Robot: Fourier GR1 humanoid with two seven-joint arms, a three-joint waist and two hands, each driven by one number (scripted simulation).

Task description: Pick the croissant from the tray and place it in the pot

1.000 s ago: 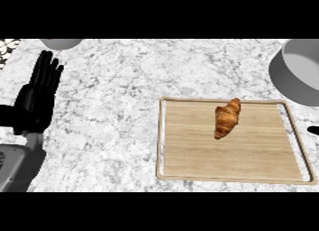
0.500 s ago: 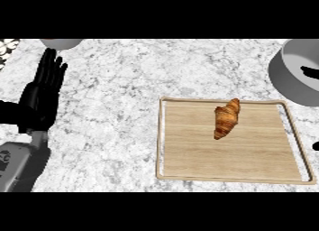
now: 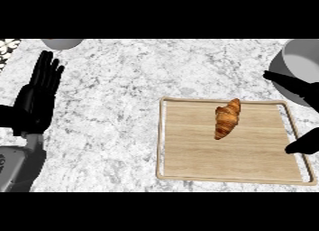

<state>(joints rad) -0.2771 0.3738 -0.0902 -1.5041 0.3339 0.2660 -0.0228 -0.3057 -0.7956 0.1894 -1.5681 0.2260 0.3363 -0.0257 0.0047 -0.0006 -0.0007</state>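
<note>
A golden-brown croissant lies lengthwise on the wooden tray, in its upper middle part. The grey pot stands at the far right, just beyond the tray's far right corner. My right hand comes in from the right edge and is open. Its straight fingers lie over the pot's near rim, and its thumb hangs over the tray's right edge. It is apart from the croissant and holds nothing. My left hand rests open at the far left, fingers up.
A grey round vessel is partly cut off at the top left. Beside it, a patterned surface shows in the left corner. Marble counter runs between my left hand and the tray.
My right hand has come into view from the right edge, spreading over the pot's rim and the tray's right side. The left hand has shifted slightly. The croissant has not moved.
</note>
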